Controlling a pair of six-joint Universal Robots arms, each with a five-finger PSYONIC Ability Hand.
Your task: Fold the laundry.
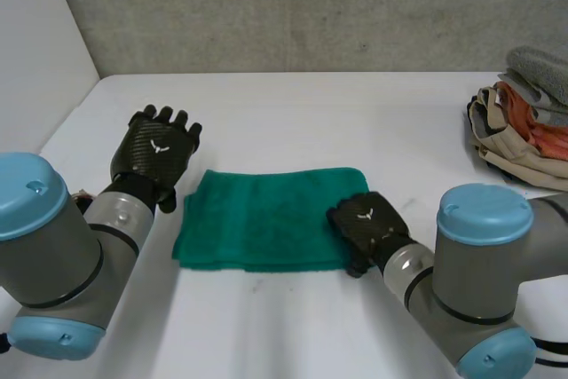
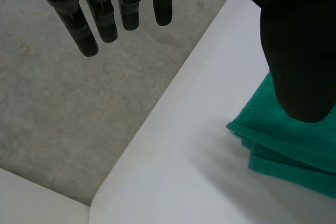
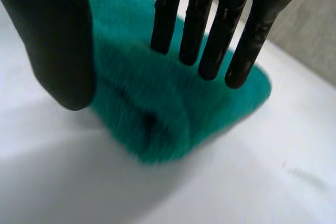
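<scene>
We took a fold of the green towel (image 1: 257,219) to be under way, the next move calling for a pinch on its right end. Our left hand (image 1: 158,150) hovered released, fingers straight, just beside the towel's left edge. The towel lay doubled mid-table (image 1: 293,108), and our right hand (image 1: 366,222) sat at its near right corner, fingers straight, grasping nothing.

The towel (image 1: 257,219) is fuzzy terry cloth, the table (image 1: 355,122) smooth and matt, the wall (image 1: 311,6) rough concrete; the left hand (image 1: 158,150) has a woven, faintly glossy back.
</scene>
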